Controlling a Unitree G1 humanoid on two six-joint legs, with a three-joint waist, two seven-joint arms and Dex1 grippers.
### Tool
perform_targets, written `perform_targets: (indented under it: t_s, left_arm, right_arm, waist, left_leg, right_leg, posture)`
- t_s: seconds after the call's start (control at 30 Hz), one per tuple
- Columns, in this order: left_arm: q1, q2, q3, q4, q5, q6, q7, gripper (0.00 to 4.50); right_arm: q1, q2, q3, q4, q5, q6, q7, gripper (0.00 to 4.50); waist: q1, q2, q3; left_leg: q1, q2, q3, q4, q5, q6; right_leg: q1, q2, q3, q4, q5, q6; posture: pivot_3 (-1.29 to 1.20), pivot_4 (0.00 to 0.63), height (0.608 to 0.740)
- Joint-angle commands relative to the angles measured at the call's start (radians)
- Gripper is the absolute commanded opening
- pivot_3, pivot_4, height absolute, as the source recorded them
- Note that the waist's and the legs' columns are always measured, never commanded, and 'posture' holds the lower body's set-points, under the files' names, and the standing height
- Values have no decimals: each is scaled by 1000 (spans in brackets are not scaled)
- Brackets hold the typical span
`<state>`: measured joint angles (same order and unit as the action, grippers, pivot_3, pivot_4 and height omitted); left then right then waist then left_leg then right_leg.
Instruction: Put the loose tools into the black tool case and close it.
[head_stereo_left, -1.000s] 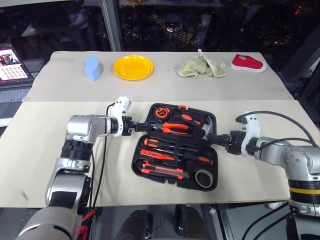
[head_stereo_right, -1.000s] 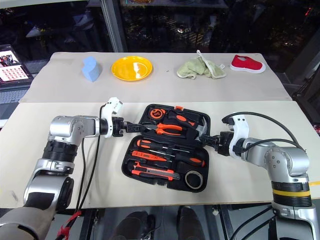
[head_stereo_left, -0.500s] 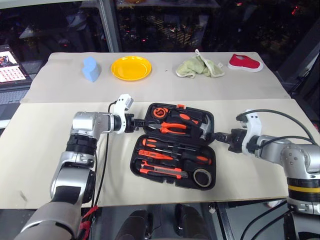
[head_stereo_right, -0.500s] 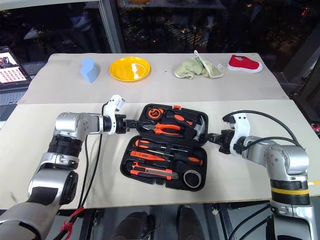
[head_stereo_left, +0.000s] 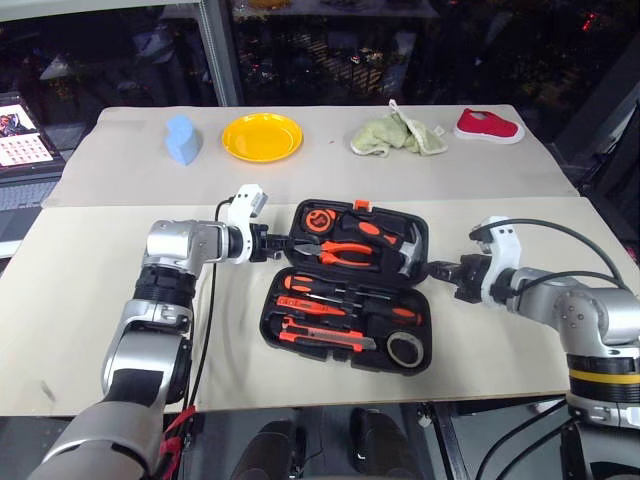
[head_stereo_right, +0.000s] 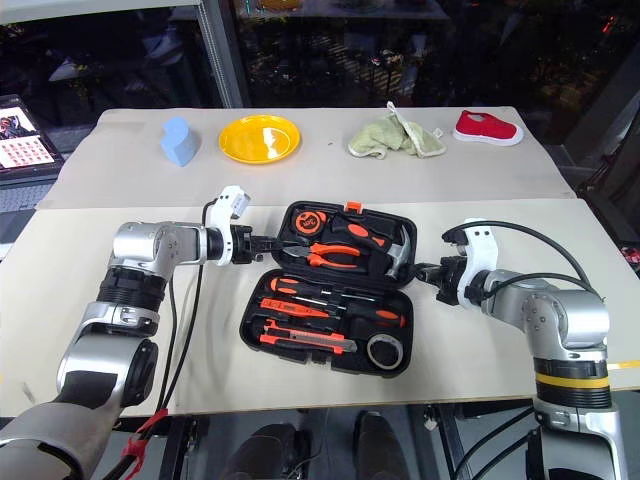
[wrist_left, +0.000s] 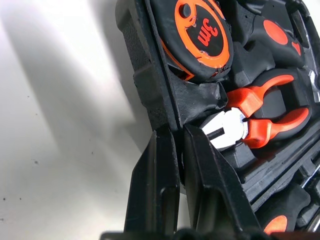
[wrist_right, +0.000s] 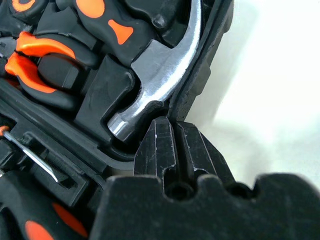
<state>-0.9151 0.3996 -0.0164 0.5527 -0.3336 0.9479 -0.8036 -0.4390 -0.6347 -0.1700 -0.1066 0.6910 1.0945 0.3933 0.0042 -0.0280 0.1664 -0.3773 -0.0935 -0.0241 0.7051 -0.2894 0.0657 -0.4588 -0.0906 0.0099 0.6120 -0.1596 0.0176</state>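
1. Two pincers flank the black tool case in the left eye view. It lies open on the desk, long axis running left to right. The left pincer is at the far half's left edge and the right pincer at its right edge, so that half lies between them.
2. In the right eye view the screwdrivers, utility knife and grey tape roll already lie in the near half; I judge only closing remains.
3. In the left wrist view the left fingers are pressed together on the case's rim, beside the pliers and tape measure.
4. In the right wrist view the right fingers pinch the rim beside the hammer head.
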Motion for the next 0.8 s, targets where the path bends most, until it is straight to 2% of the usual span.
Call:
perform_targets:
  t_s: [0.03,0.2,0.37,0.67,0.8]
  left_arm:
    - [-9,-54,37,-104,-35,-134,-10,21]
    - [39,-93,42,-190,5,-369,25,21]
    - [183,-107,-22,-267,127,-678,60,21]
    - [418,-139,-42,-285,273,-1051,206,21]
    - [446,-125,-24,-254,290,-1107,246,21]
  right_arm:
    - [-94,22,-23,-46,-40,-173,34,0]
    - [-103,-8,59,1,-239,-406,64,0]
    - [-30,-19,110,34,-397,-638,95,0]
    - [222,-4,118,-11,-618,-1042,33,0]
    - [310,2,110,-10,-692,-1190,-7,0]
  waist:
    - [0,0,0]
    - [6,0,0]
    - [4,1,0]
    - [10,1,-1]
    - [9,1,-1]
  left_leg:
    - [-2,0,0,0,0,-1]
    - [-14,-1,0,2,2,-1]
    - [-17,-1,0,1,1,-1]
    - [-14,-1,0,1,2,-1]
    - [-6,-1,0,1,1,0]
  right_leg:
    - [-2,0,0,0,0,0]
    - [-14,0,-1,1,2,0]
    - [-16,0,-4,0,2,0]
    - [-12,1,-6,-2,2,0]
    - [-5,1,-5,-3,2,0]
  posture:
    - [0,150,740]
    - [0,150,740]
    - [0,150,740]
    - [0,150,740]
    - [0,150,740]
